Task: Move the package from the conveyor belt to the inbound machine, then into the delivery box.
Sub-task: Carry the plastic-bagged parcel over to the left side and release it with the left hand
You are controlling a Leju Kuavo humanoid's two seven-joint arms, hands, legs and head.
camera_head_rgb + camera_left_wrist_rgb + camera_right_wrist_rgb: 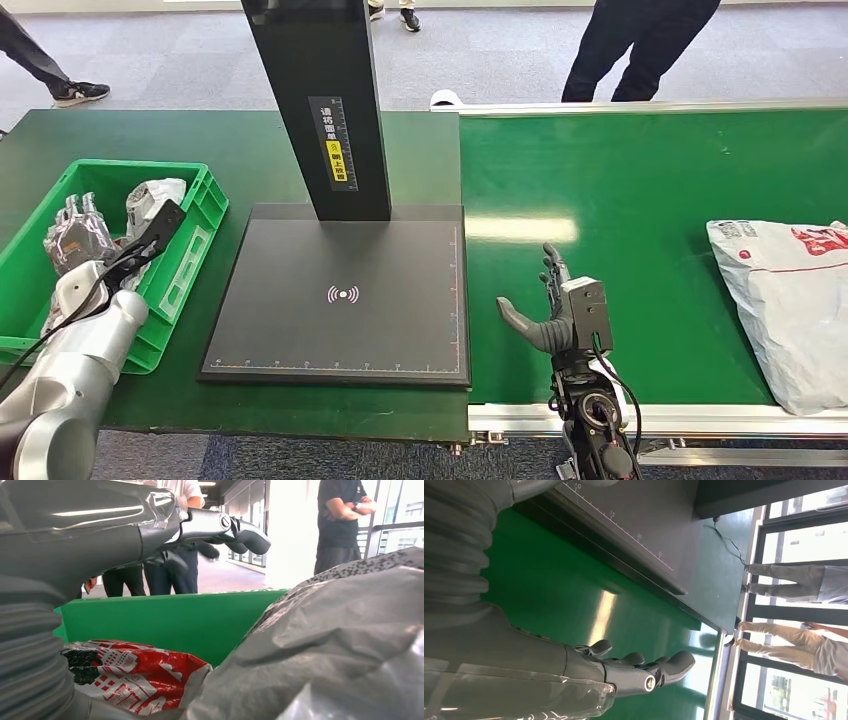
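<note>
**Next package sits off to the right of my right hand**

The white plastic mailer bag with red print (790, 305) lies flat on the green conveyor belt (640, 190), well right of my right hand (555, 310), long axis running away from me. That hand hovers over the belt, fingers spread, holding nothing. Nothing stands between them. My left hand (80, 240) is in the green plastic crate (205, 215) over grey bags; I can't tell its grip. The black scanner platform (340, 295) lies left of the belt.
</note>
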